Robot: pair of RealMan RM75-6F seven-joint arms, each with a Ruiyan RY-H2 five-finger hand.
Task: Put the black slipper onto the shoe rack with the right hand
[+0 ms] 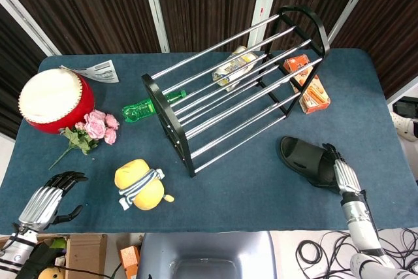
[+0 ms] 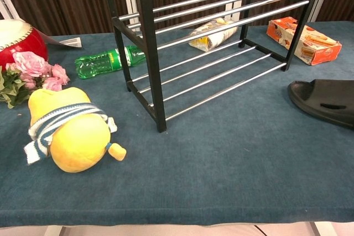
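The black slipper [image 1: 309, 159] lies flat on the blue cloth at the right, in front of the shoe rack [image 1: 167, 121]; the chest view shows the slipper [image 2: 324, 101] at its right edge. My right hand [image 1: 343, 175] reaches in from the lower right with its fingers stretched out and their tips at the slipper's near end, holding nothing. The black-framed rack [image 2: 148, 53], with chrome bars, stands diagonally across the middle. My left hand [image 1: 46, 200] hovers over the table's lower left corner with its fingers apart and nothing in them. Neither hand shows in the chest view.
An orange box [image 1: 307, 83] lies right of the rack, and a snack packet [image 1: 234, 65] behind its bars. A green bottle [image 1: 147, 106], pink flowers [image 1: 95, 127], a red drum [image 1: 52, 99] and a yellow plush toy [image 1: 140, 184] fill the left half.
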